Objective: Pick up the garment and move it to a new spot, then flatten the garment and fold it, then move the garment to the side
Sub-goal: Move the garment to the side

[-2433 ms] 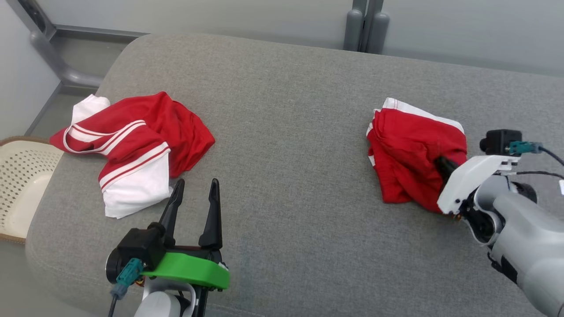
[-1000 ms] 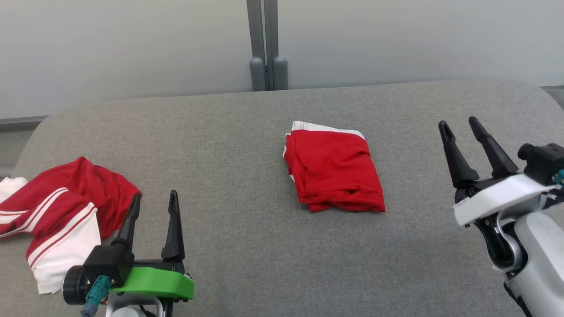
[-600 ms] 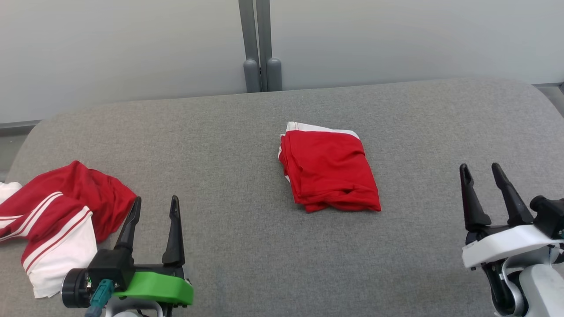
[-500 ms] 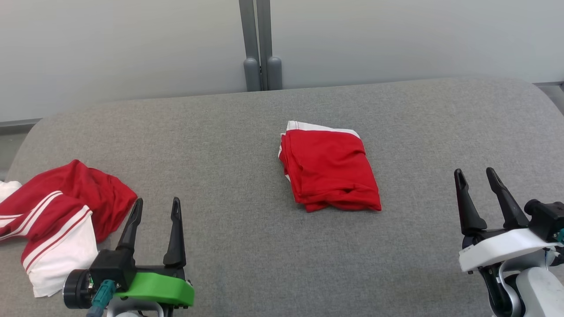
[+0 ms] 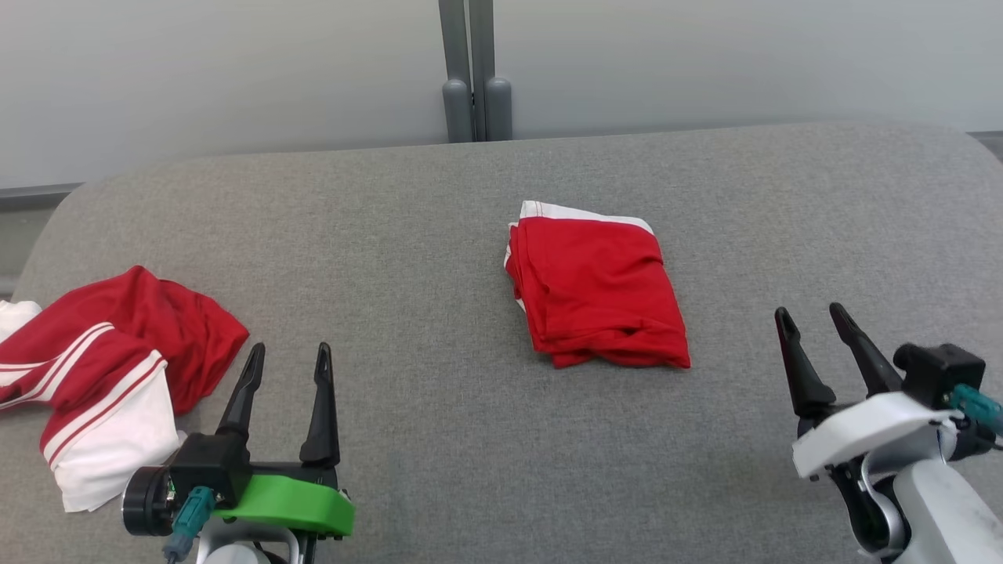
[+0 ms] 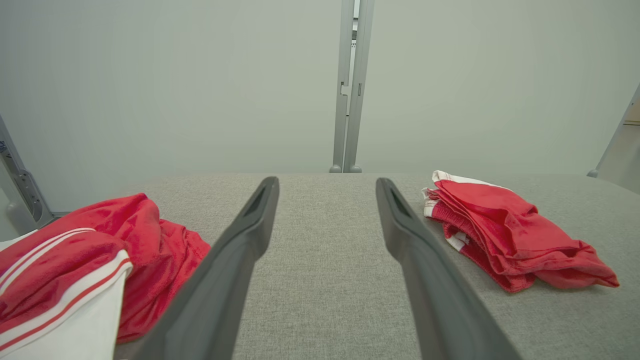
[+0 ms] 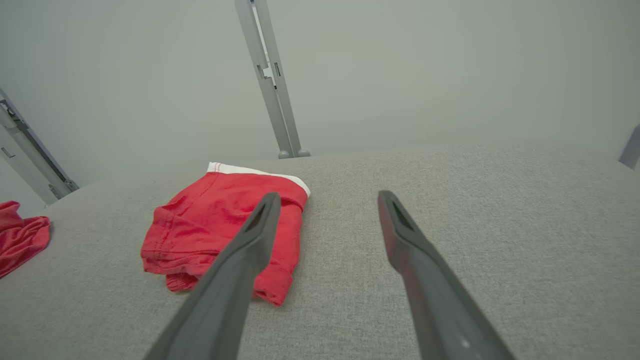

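Head view: grey fabric-covered surface (image 5: 439, 235) before a pale wall (image 5: 235, 70), two garments, both grippers empty.
Item, far left: crumpled red-and-white garment (image 5: 117, 368), heaped at the surface's left edge, near the left gripper (image 5: 290, 350). That gripper sat low, fingers spread wide, holding nothing. Item, rear centre: grey double post (image 5: 470, 70), upright against the wall behind the surface. Item, centre: folded red garment (image 5: 599, 301), white band along its far edge, lying flat and well apart from both grippers. Item, lower right: right gripper (image 5: 809, 312), fingers wide, empty. Change noted: earlier that gripper's fingers were pressed into the folded garment's near edge, and they had since drawn clear. The camera had also turned, placing the folded garment mid-view rather than at right.
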### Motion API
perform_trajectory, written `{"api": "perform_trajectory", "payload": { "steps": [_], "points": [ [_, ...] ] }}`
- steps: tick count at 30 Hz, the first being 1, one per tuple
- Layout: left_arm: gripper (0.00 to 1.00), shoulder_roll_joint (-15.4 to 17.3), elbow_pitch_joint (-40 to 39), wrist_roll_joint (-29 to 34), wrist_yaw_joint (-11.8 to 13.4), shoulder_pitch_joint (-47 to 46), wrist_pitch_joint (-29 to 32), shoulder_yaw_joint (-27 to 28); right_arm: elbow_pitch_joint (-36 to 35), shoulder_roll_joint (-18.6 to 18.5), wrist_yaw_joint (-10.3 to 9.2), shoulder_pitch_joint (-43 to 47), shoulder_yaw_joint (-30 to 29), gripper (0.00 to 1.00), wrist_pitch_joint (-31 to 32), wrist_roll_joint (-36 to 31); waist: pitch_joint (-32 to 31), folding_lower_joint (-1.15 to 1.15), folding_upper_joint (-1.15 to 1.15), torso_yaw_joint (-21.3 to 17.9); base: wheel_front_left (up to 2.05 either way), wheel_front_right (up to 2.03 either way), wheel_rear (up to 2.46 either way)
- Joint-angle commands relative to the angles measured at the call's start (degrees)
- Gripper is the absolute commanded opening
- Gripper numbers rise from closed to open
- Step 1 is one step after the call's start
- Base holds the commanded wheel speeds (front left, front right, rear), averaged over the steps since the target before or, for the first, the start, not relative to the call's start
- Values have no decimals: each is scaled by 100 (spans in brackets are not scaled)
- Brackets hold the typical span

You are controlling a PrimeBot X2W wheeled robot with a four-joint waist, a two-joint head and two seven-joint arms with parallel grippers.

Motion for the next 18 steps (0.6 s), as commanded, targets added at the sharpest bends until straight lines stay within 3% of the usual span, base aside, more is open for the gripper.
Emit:
{"api": "perform_trajectory", "payload": {
  "steps": [1, 9, 18],
  "points": [
    [100, 3, 6, 18, -35, -118, -16, -7, 87, -48, 2, -231, 60, 100, 153, 88, 87, 0, 0, 60, 0, 0, 0],
    [100, -34, 43, -34, -58, -361, -16, -148, 644, -279, 1, -1541, 431, 100, 1080, 449, 500, 0, 0, 468, 0, 0, 0],
    [100, -52, 89, -266, 11, -631, -16, -370, 1875, -499, 2, -2722, 598, 100, 2108, 851, 1045, 0, 0, 1143, 0, 0, 0]
  ]
}}
